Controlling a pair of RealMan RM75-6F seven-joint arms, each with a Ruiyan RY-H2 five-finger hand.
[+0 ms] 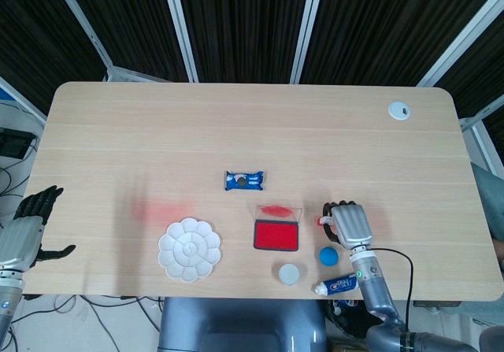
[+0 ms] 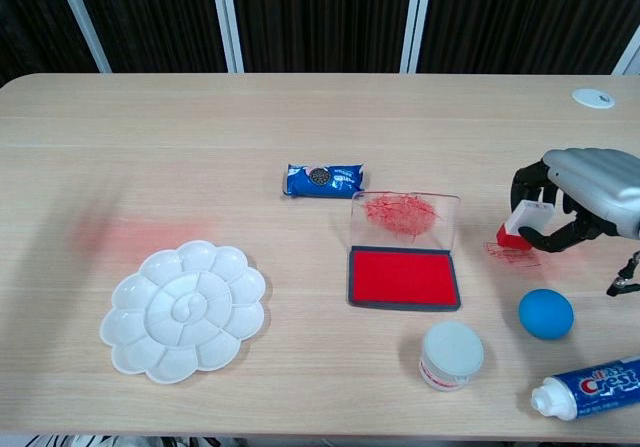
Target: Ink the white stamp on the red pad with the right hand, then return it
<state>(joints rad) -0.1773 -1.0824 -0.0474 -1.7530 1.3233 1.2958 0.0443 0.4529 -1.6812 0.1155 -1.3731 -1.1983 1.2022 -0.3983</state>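
Note:
My right hand (image 2: 585,192) (image 1: 350,224) is to the right of the red ink pad (image 2: 403,277) (image 1: 276,235), whose clear lid (image 2: 405,217) lies open behind it. The hand's dark fingers grip the white stamp (image 2: 527,215), which is tilted. The stamp's red base (image 2: 507,234) sits at the table by some red ink marks (image 2: 510,252). In the head view the hand hides most of the stamp; only a bit of red (image 1: 322,220) shows. My left hand (image 1: 24,234) hangs off the table's left edge, fingers apart and holding nothing.
A blue ball (image 2: 545,313) and a toothpaste tube (image 2: 590,387) lie just in front of the right hand. A white jar (image 2: 451,355) stands in front of the pad. A white flower palette (image 2: 183,310) is at front left, a blue snack packet (image 2: 324,180) mid-table.

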